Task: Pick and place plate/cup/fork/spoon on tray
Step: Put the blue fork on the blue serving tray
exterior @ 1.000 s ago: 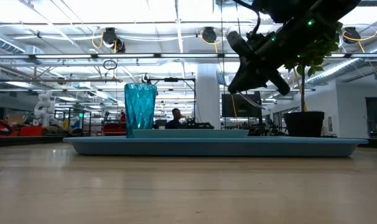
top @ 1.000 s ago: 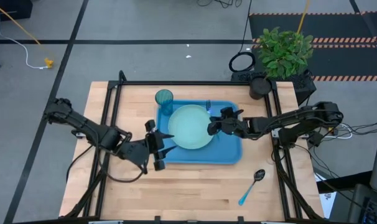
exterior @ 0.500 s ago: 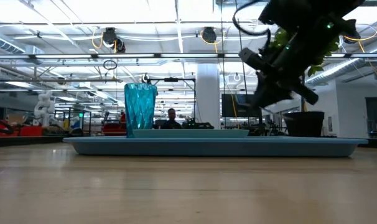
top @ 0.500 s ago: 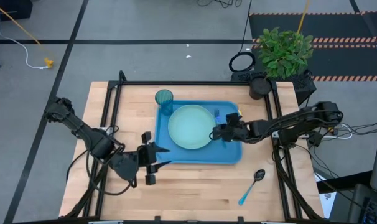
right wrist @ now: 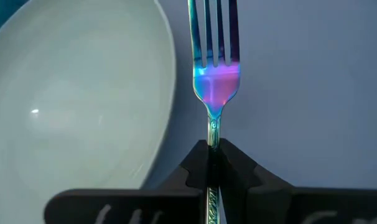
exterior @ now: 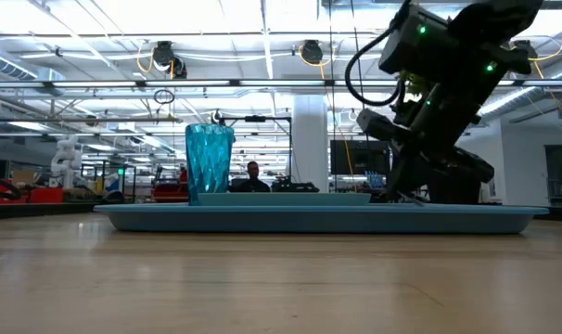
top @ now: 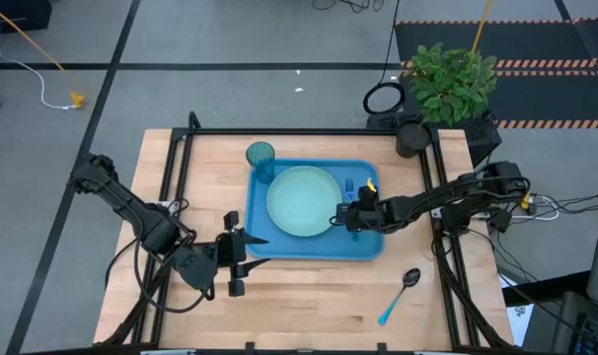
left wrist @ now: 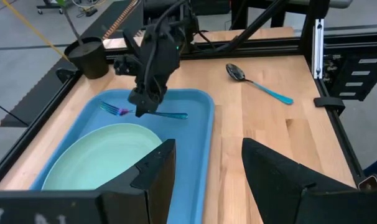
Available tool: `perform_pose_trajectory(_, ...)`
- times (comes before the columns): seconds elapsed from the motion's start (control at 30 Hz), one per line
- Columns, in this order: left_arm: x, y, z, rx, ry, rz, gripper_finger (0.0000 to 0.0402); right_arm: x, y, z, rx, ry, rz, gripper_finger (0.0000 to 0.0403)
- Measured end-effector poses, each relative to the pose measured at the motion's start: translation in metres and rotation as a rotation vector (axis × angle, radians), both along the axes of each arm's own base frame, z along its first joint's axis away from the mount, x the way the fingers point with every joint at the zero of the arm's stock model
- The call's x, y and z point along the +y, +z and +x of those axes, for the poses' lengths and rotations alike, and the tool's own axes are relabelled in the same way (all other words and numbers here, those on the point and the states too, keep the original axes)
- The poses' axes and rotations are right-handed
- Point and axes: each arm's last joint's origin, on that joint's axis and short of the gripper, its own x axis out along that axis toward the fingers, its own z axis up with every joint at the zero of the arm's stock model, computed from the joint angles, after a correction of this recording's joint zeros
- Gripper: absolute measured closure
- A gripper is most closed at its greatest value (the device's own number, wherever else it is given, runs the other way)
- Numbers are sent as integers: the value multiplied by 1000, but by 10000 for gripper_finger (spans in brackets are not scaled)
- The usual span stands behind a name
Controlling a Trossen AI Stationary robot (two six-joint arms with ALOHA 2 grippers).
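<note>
High view: wooden table (top: pixel 309 296), grey floor (top: pixel 230 49).

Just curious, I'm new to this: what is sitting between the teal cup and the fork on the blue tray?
The plate lies between the cup and the fork on the tray, as the high view shows.

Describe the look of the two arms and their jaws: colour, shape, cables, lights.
Both arms are matte black, built of slim jointed links, with black cables looping alongside them. The right gripper sits on a blocky wrist housing that shows small green indicator lights in the low view. The left gripper ends in two broad, flat, wedge-shaped black fingers.
</note>
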Motion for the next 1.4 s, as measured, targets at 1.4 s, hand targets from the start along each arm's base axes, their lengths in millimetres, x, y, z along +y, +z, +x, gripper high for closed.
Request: perform_pose_trajectory(1.4, -5, -6, 7, -4, 7, -17, 215, -18, -24, 18, -47, -62, 34, 389)
